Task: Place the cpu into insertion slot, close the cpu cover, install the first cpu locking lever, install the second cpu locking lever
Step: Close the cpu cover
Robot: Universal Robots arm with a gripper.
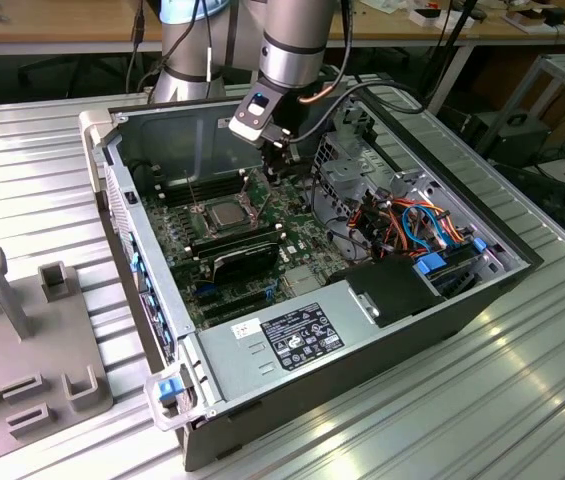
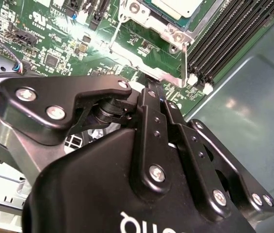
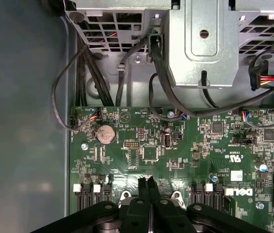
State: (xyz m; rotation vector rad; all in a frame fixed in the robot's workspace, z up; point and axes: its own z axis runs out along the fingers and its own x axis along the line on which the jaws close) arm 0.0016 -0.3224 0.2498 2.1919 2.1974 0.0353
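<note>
Reaching down into the open case [image 1: 462, 300] on the ribbed table [image 1: 522, 400], the arm holds its gripper [image 1: 273, 172] low over the motherboard [image 1: 297, 215], near the case's back wall. The claw is clenched: in both wrist views the two black fingertips press flat together with nothing visible between them [image 2: 151, 86] [image 3: 147, 182].

The cpu [image 1: 224, 213] lies flat in the slot [image 1: 241, 207] near the middle of the board, silver top up, between two rows of black memory sticks [image 1: 247, 242]. In the second wrist view the cpu [image 2: 178, 6] is flanked by the silvery cover [image 2: 168, 34], which still stands open to the side of it. The closed fingertips sit just beside the cover's outer edge; whether they touch it I cannot tell. A thin lever [image 2: 117, 29] slants along the cover's side.

In the first wrist view, beyond the fingertips, lie the green board [image 3: 175, 160] with a coin cell [image 3: 105, 133] and the grey drive cage [image 3: 209, 43] with cables.
</note>
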